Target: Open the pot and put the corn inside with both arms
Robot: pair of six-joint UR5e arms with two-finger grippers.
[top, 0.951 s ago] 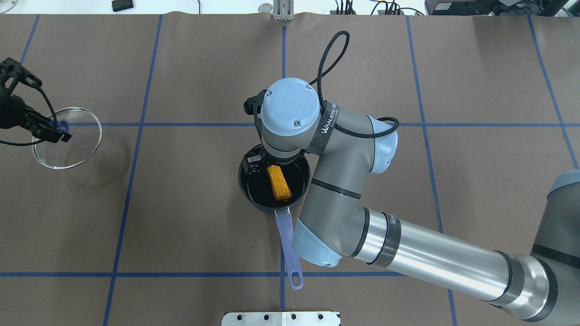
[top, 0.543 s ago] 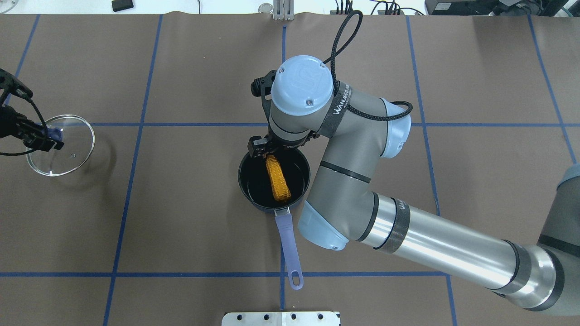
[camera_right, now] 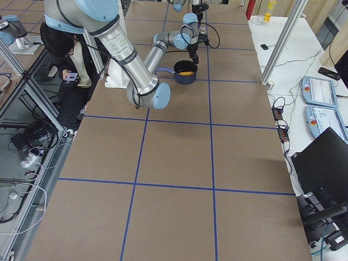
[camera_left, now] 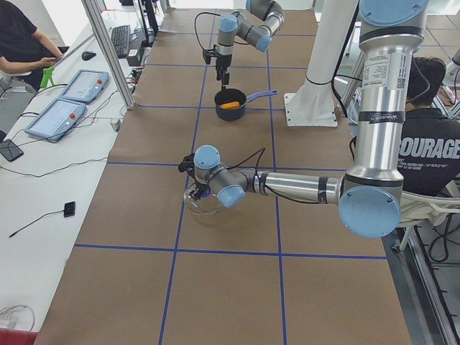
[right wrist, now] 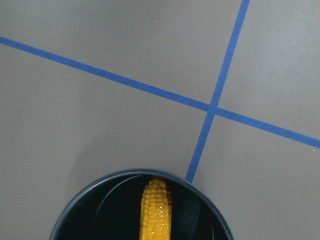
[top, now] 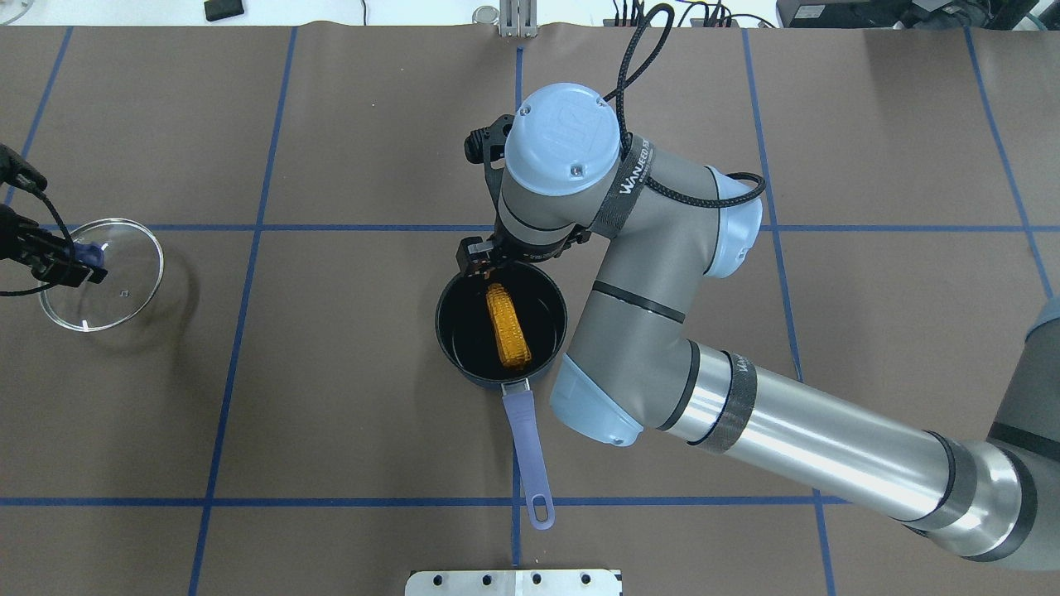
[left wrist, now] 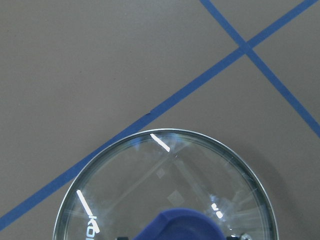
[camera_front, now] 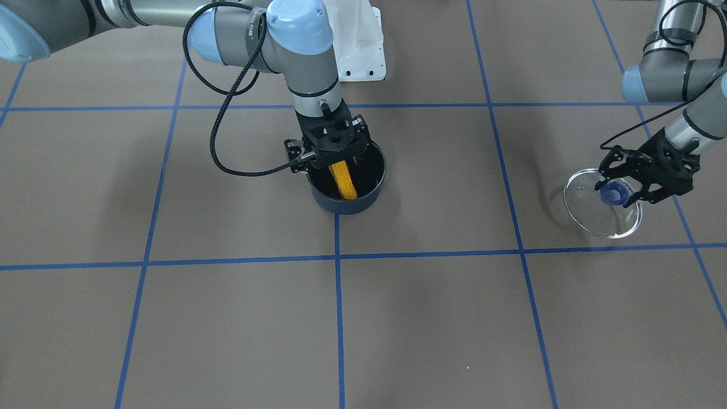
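The yellow corn (top: 507,325) lies inside the dark pot (top: 443,331), also seen in the front view (camera_front: 342,179) and the right wrist view (right wrist: 156,210). The pot's purple handle (top: 526,447) points toward the robot. My right gripper (camera_front: 336,162) is open and empty, just above the pot's far rim, mostly hidden under the wrist in the overhead view. My left gripper (camera_front: 616,193) is shut on the blue knob (camera_front: 612,195) of the glass lid (top: 101,275). It holds the lid tilted, low over the table, far to the left of the pot.
Blue tape lines grid the brown table. A white mounting plate (top: 513,582) sits at the robot's edge. The right arm's elbow (top: 596,406) hangs beside the pot handle. Operators and tablets (camera_left: 65,115) are along the table's far side.
My right gripper has risen a little and shifted toward the pot's far rim, with the corn still lying in the pot. My left gripper has carried the lid further left.
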